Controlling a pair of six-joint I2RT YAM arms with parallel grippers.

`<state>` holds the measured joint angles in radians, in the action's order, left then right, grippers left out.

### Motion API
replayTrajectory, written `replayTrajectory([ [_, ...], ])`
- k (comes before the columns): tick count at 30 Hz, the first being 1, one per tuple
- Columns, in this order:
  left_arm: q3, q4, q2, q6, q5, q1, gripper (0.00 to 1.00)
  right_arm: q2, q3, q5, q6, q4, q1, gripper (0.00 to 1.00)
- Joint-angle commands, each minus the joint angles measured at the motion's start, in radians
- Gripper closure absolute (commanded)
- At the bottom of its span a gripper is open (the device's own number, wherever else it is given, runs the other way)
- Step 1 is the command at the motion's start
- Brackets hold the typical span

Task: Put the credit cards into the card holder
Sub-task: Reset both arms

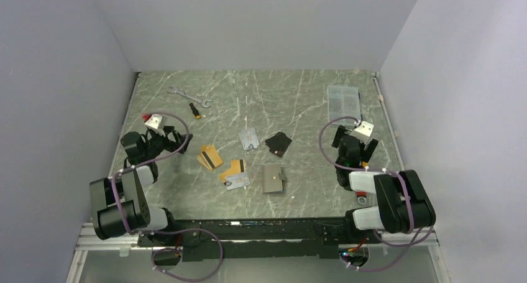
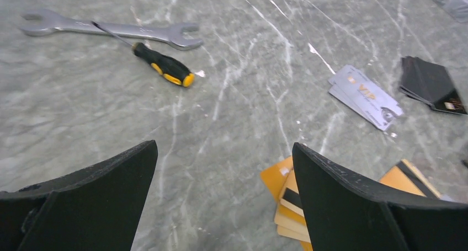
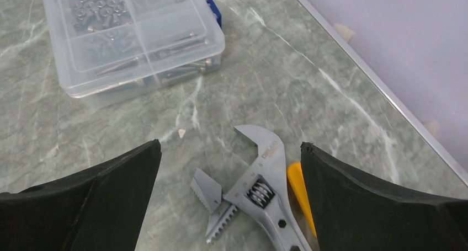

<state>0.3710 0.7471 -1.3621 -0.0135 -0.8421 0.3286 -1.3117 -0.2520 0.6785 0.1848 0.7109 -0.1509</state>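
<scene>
Both grippers are spread wide and hold nothing. The left gripper (image 2: pixel 223 146) hangs over bare table just beside a fanned stack of gold cards (image 1: pixel 209 157). The right gripper (image 3: pixel 230 145) is well apart from the work, above an adjustable wrench (image 3: pixel 259 190) near a clear box (image 1: pixel 343 100).

Risks noted:
- The cards lie flat and overlapped, so a pinch may slide off or lift several at once.
- The card holder (image 1: pixel 273 178) appears shut, so nothing can go in until it is opened.
- The stack of black cards (image 1: pixel 278 143) lies just beside the silver cards (image 1: pixel 248 139) and could be taken for the holder.

A second pile (image 1: pixel 234 173) of gold and silver cards lies just left of the holder. The holder is a grey-taupe rectangle lying flat near the front centre of the table, with what looks like a tab on its right edge.
</scene>
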Motion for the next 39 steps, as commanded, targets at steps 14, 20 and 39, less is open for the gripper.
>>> replayTrajectory([
  [14, 0.339, -0.375, -0.169, -0.083, 0.327, -0.124, 0.0, -0.17, 0.0, -0.303, -0.1, 0.398, 0.115, 0.0],
  [20, 0.335, -0.47, -0.176, -0.128, 0.012, -0.034, 0.01, -0.163, 0.009, -0.301, -0.099, 0.403, 0.115, 0.0],
  [39, 0.016, 0.021, 0.021, -0.183, 0.203, -0.152, 0.01, -0.159, 0.031, -0.283, -0.115, 0.443, 0.1, 0.0],
])
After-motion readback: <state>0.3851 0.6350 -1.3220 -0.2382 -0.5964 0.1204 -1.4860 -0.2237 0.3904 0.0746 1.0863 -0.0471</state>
